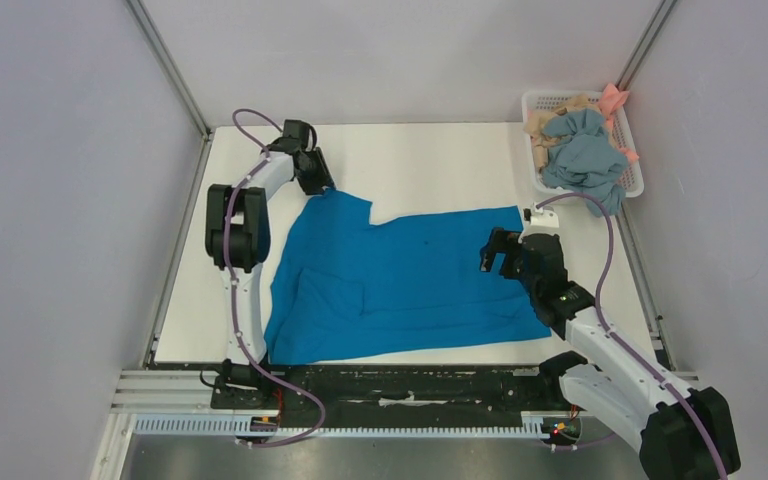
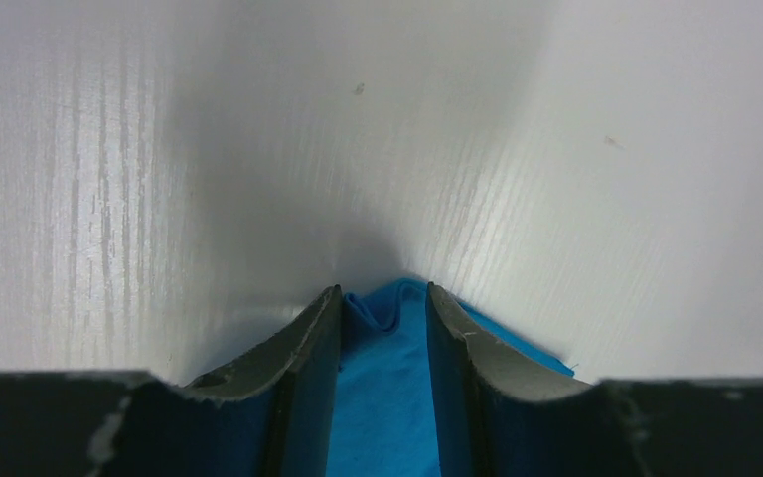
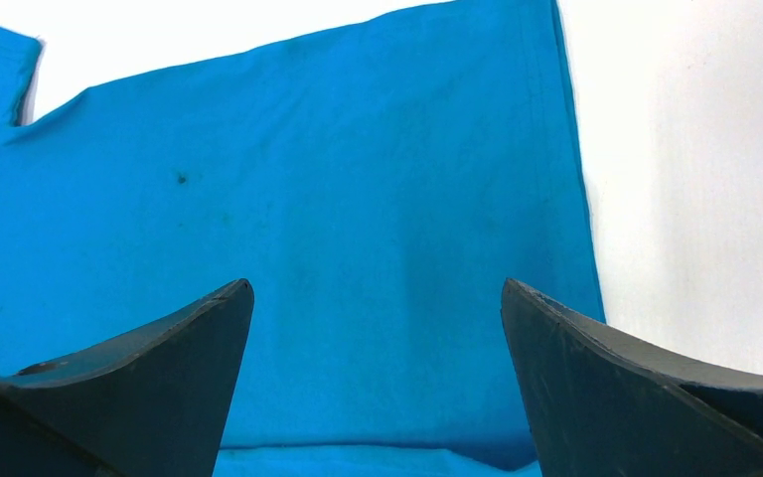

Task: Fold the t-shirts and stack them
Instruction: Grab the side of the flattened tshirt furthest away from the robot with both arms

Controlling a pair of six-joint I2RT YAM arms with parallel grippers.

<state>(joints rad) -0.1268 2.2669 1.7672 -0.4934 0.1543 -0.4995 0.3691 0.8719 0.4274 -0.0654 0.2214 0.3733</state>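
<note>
The blue t-shirt (image 1: pixel 400 280) lies flat mid-frame, running left to right, its upper-left corner between the left gripper's closing fingers, while the right gripper (image 1: pixel 500 256) hangs wide open and empty over its right edge.

T-shirt (image 1: pixel 410 280) plain bright blue; table (image 1: pixel 430 160) white; basket (image 1: pixel 530 140) white lattice, holding grey-blue, tan, pink clothes (image 1: pixel 582 155)

The white table (image 1: pixel 430 160) carries a spread blue t-shirt (image 1: pixel 410 280) and, far right, a white basket (image 1: pixel 531 150).
</note>
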